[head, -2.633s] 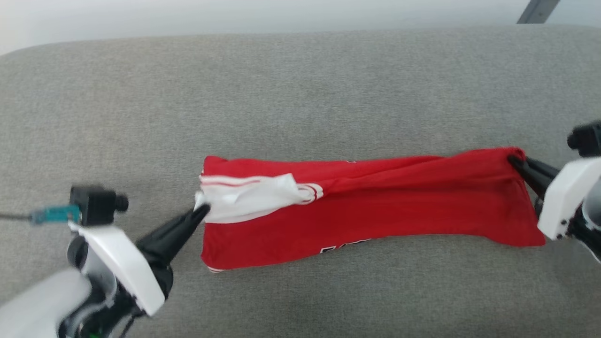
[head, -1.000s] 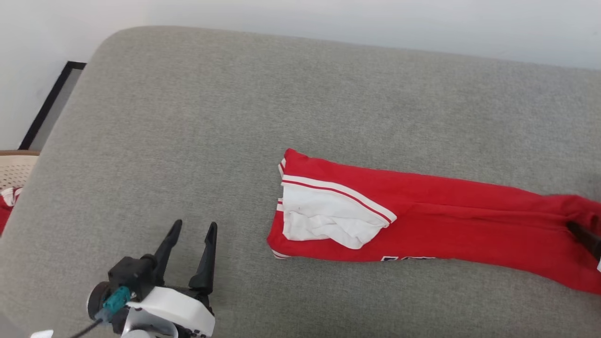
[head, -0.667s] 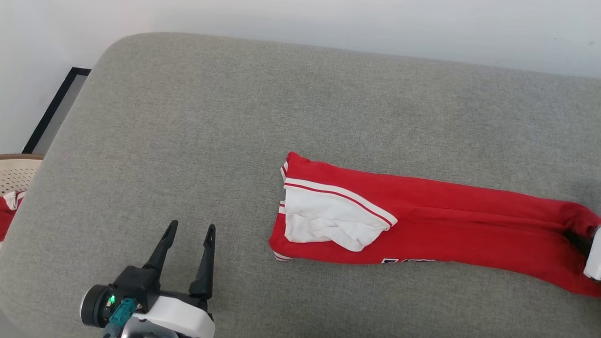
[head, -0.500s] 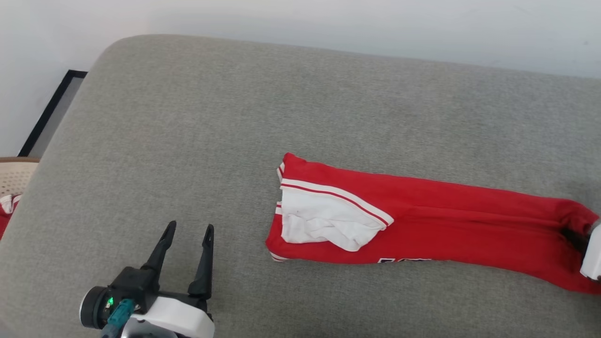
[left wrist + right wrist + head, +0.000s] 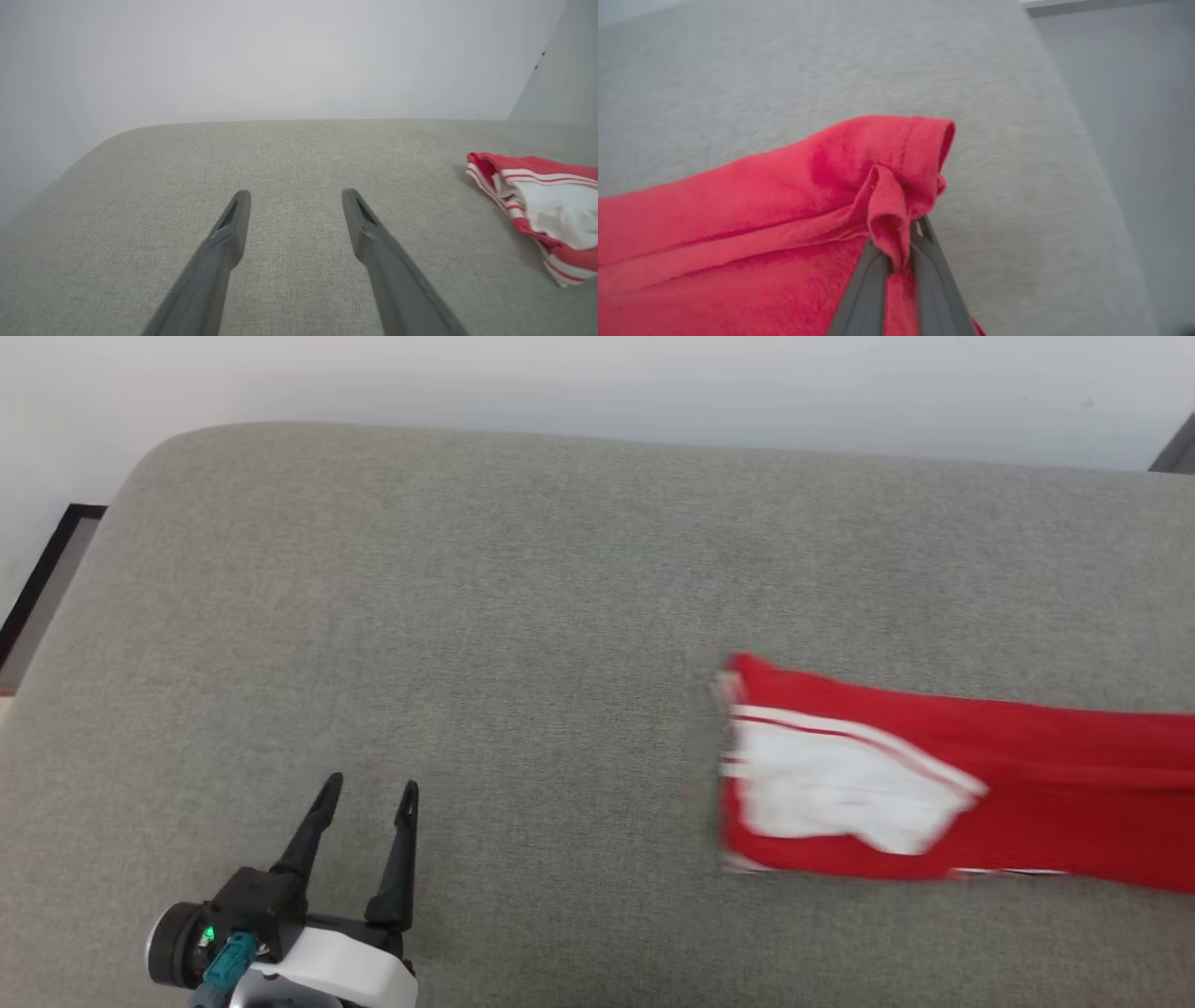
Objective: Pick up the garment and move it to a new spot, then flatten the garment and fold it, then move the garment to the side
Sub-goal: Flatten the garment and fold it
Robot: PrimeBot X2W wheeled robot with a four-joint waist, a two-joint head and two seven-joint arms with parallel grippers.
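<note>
A: Nearest first, L gripper?
B: Jaws spread wide, nothing in them, low over the cushion at front-left, well apart from the shirt
A: R gripper?
B: Fingers pressed together on a small fold of red hem at the shirt's R end. Thin pinch, only a bit of cloth between them
A: So what could go wrong?
B: IMO 3 things. 1) The pinch slips if R pulls hard, bc it's just a small tuck and the rest drags on the cushion's fabric. 2) A one-ended pull w/ the L end free could shear the layers, and the white sleeve lying on top could flop open, so the fold's lost. 3) Past the hem the cushion's edge looks close in the R wrist view, so a long pull that way could hang that end over the side
A: Where's it lying, and which way?
B: On the cushion, right of centre, approx mid-depth, running out of the head view's R side. Long narrow strip, long axis L–R across the cushion, roughly parallel w/ the back edge & wall. Sleeve end w/ striped trim points L toward the open gripper, hem end points R. Head view's blurred there, print can't be read
</note>
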